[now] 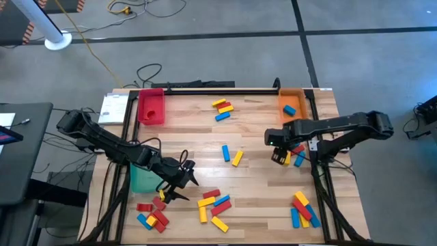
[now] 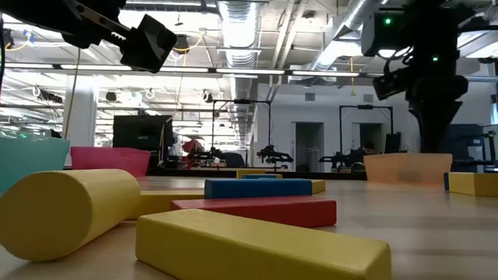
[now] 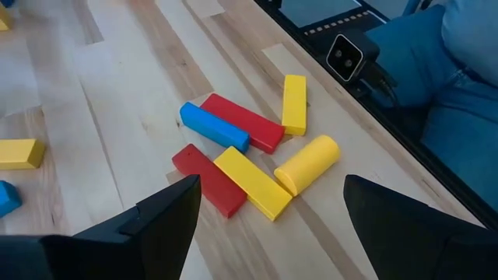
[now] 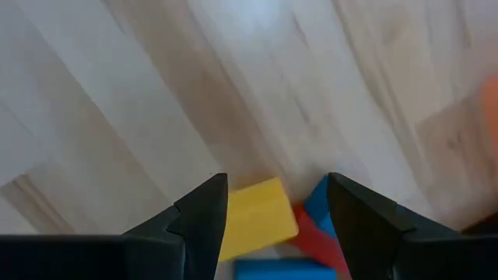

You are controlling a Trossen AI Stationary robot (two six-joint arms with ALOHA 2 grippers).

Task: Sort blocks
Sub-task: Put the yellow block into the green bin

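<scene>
Two dark arms [image 1: 102, 140] — black cables

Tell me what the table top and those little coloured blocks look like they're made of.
The table top looks like pale wood: joined planks with visible grain and seams, in a smooth satin finish. The blocks look like painted wood, though solid plastic is possible: flat, opaque red, yellow and blue coats, crisp edges, a soft sheen and no grain showing.

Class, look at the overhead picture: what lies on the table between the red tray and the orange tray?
In the high view, between the red tray and the orange tray, a small cluster of blocks lies on the wood: yellow, red and blue bars. Otherwise that stretch is bare.
</scene>
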